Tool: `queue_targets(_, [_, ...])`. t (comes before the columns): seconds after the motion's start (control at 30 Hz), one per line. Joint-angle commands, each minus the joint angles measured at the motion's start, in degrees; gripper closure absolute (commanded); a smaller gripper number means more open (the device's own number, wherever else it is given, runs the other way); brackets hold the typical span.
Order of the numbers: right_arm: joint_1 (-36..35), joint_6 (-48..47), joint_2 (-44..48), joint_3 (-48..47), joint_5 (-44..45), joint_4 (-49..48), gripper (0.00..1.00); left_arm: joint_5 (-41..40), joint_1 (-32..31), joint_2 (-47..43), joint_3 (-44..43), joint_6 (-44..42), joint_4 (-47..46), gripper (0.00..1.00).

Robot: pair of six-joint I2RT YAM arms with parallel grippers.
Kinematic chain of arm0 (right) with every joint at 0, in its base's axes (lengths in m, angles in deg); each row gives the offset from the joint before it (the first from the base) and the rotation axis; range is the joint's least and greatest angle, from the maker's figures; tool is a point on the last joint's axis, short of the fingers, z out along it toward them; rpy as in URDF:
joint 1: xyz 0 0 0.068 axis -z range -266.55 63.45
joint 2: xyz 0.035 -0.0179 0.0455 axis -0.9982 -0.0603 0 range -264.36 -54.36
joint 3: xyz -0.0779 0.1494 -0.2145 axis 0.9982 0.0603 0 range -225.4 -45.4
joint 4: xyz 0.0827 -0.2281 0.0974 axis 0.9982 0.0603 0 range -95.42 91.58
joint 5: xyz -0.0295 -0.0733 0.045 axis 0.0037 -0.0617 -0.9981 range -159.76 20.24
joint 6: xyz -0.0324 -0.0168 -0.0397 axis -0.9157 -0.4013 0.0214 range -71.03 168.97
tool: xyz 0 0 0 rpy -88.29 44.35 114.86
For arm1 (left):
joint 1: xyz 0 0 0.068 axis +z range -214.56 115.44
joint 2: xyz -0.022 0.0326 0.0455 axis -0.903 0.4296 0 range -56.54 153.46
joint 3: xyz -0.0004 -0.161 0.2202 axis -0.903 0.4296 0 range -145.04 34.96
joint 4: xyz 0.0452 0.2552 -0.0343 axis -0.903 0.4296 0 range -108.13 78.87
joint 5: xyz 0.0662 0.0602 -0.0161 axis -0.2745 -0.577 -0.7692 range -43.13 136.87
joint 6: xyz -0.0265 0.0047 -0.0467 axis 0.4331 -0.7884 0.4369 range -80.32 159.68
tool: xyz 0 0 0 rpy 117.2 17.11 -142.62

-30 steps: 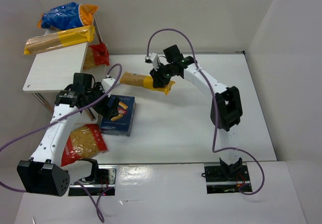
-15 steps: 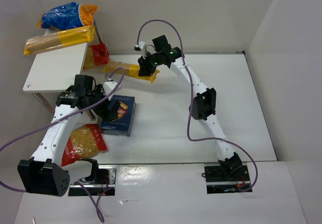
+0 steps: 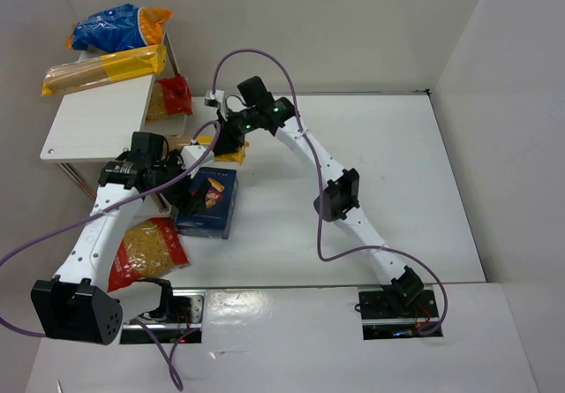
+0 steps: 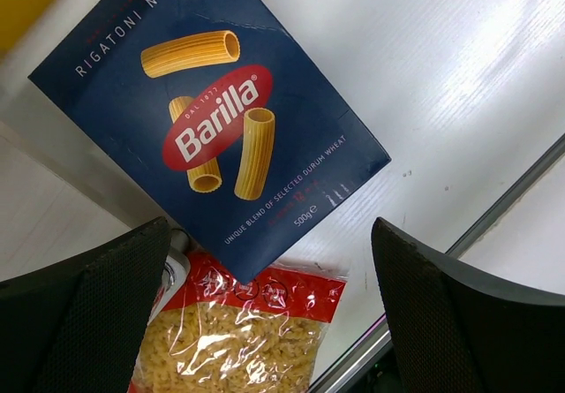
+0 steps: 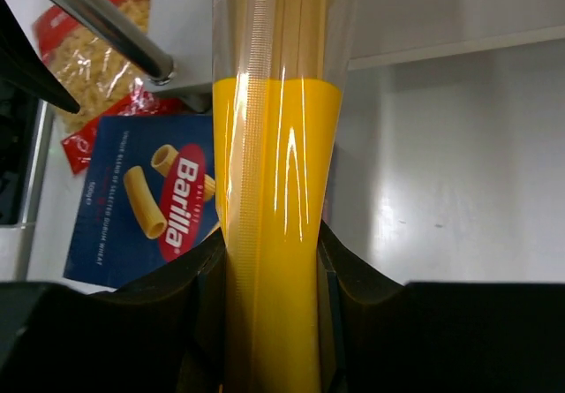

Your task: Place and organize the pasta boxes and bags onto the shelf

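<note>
spaghetti bag (image 5: 278,146) carried left toward shelf (image 3: 97,119), clamped in right hand (image 3: 231,137)

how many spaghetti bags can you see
2. One spaghetti bag lies across the shelf top board. The other spaghetti bag is clamped in the right gripper beside the shelf. Others could be hidden beneath it.

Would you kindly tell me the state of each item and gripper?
right gripper: shut on spaghetti bag
left gripper: open, empty
blue box: flat on table
second spaghetti bag: lying on shelf
blue-orange bag: lying on shelf
short-pasta bag: flat on table
</note>
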Motion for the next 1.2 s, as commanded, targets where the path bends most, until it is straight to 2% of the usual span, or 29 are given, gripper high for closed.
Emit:
queue_targets(0.0, [-0.4, 4.2, -0.2, -3.9, -8.4, -9.2, 1.0, 0.8, -0.2, -1.0, -0.1, -1.1, 0.1, 0.0])
queue_targets(0.33, [-3.1, 11.2, -3.6, -3.9, -15.9, -15.7, 1.0, 0.8, -0.2, -1.5, -0.1, -1.1, 0.1, 0.0])
queue_targets(0.67, [-6.7, 18.2, -5.7, -3.9, -19.8, -23.2, 1.0, 0.8, -0.2, -2.0, -0.1, -0.6, 0.1, 0.0])
queue_targets(1.17, [-8.8, 23.8, -8.7, -3.9, -17.5, -31.3, 1.0, 0.8, -0.2, -2.6, -0.1, -0.6, 0.1, 0.0])
